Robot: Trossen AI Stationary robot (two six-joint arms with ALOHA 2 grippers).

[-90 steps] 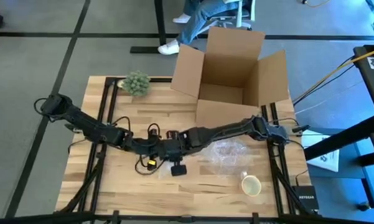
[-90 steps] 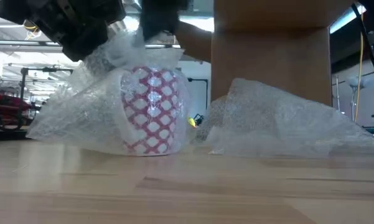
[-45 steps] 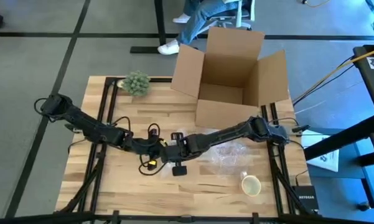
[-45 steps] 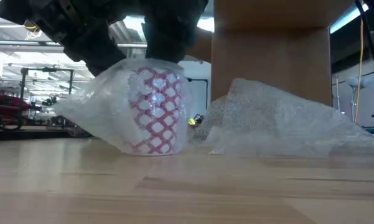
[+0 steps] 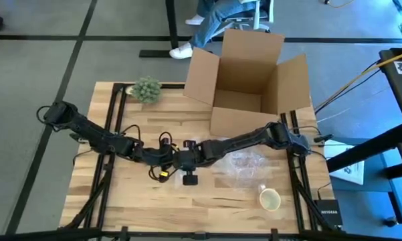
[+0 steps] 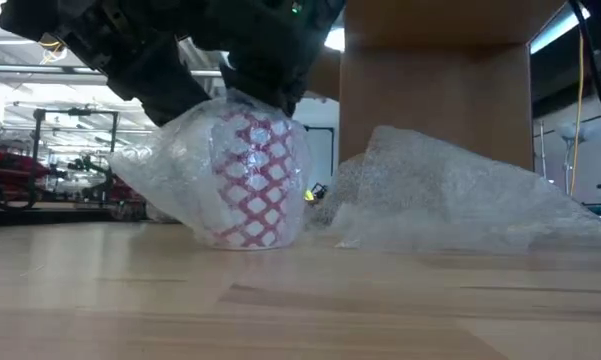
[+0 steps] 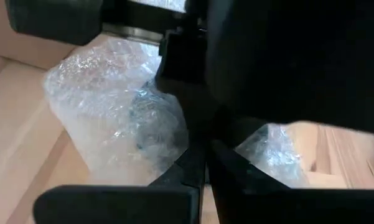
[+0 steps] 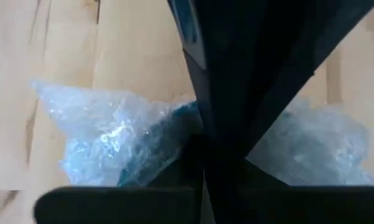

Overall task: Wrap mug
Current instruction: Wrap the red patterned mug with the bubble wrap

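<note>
Risk: both grippers, left gripper and right gripper, pinch clear bubble wrap directly above the red-lattice white mug; a slip unwraps it, a tug tips it.

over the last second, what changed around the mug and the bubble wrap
The bubble wrap that stood loosely around the red-patterned mug has been pulled tight over it. Both end effectors, left and right, came down onto the mug's top, and the bundle now leans slightly. The second bubble wrap sheet, the cardboard box and the cream cup stayed put.
</note>
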